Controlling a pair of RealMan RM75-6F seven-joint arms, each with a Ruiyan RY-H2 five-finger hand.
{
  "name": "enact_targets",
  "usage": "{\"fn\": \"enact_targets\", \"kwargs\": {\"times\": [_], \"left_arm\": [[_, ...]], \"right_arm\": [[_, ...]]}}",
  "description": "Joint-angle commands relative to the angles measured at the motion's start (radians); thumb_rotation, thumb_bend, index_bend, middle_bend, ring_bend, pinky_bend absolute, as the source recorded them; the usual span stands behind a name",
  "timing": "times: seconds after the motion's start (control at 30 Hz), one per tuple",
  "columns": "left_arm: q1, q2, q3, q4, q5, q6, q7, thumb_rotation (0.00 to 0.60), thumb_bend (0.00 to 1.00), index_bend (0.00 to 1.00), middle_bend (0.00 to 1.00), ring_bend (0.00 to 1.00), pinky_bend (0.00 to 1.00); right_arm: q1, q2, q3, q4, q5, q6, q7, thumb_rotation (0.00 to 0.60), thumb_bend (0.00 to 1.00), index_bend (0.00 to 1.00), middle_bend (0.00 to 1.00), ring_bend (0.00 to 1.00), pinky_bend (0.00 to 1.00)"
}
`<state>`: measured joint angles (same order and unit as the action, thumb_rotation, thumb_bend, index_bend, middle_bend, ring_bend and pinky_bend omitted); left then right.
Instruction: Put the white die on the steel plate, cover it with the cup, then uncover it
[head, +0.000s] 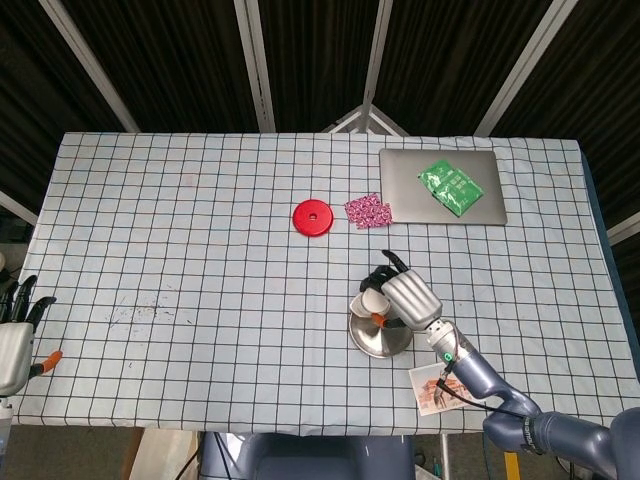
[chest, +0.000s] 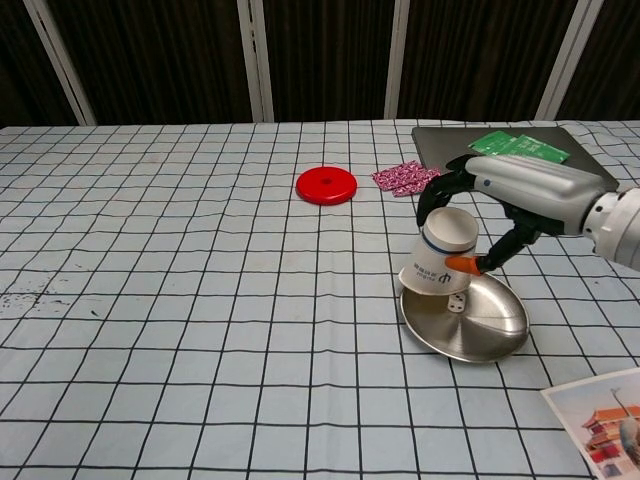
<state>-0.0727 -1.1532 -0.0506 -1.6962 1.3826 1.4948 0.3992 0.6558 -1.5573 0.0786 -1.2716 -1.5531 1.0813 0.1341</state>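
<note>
My right hand (chest: 500, 195) (head: 402, 296) grips the white paper cup (chest: 440, 253) (head: 373, 301), which is upside down, tilted, and lifted above the back left rim of the steel plate (chest: 480, 330) (head: 380, 340). The white die (chest: 455, 304) lies on the plate, just below the cup's mouth and uncovered. In the head view the cup and hand hide the die. My left hand (head: 12, 340) sits at the table's near left edge, fingers apart, holding nothing.
A red disc (chest: 326, 185) (head: 313, 218) and a pink patterned packet (chest: 408, 177) lie farther back. A grey laptop (head: 443, 187) with a green packet (head: 452, 187) on it sits at the back right. A picture card (chest: 603, 417) lies near the front right.
</note>
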Motion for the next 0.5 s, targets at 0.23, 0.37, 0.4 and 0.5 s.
{"fn": "enact_targets", "kwargs": {"times": [0.23,0.37,0.4,0.5], "left_arm": [[0.000,0.000,0.005,-0.004,0.006,-0.001,0.003,0.600,0.23,0.23,0.00,0.00,0.13],[0.000,-0.001,0.003,-0.003,0.002,-0.002,0.003,0.600,0.23,0.23,0.00,0.00,0.13],[-0.001,-0.001,0.004,-0.003,0.001,-0.003,0.005,0.600,0.23,0.23,0.00,0.00,0.13],[-0.002,-0.002,0.004,-0.003,0.001,-0.006,0.008,0.600,0.23,0.23,0.00,0.00,0.13]], "right_arm": [[0.009,0.076,0.059,0.004,0.047,0.007,-0.018,0.600,0.40,0.55,0.47,0.28,0.02],[0.022,0.114,0.083,0.037,0.088,-0.032,-0.027,0.600,0.40,0.55,0.47,0.28,0.02],[0.025,0.119,0.086,0.058,0.099,-0.044,-0.031,0.600,0.40,0.55,0.47,0.28,0.02],[0.027,0.117,0.086,0.121,0.122,-0.074,-0.015,0.600,0.40,0.55,0.47,0.28,0.02]]}}
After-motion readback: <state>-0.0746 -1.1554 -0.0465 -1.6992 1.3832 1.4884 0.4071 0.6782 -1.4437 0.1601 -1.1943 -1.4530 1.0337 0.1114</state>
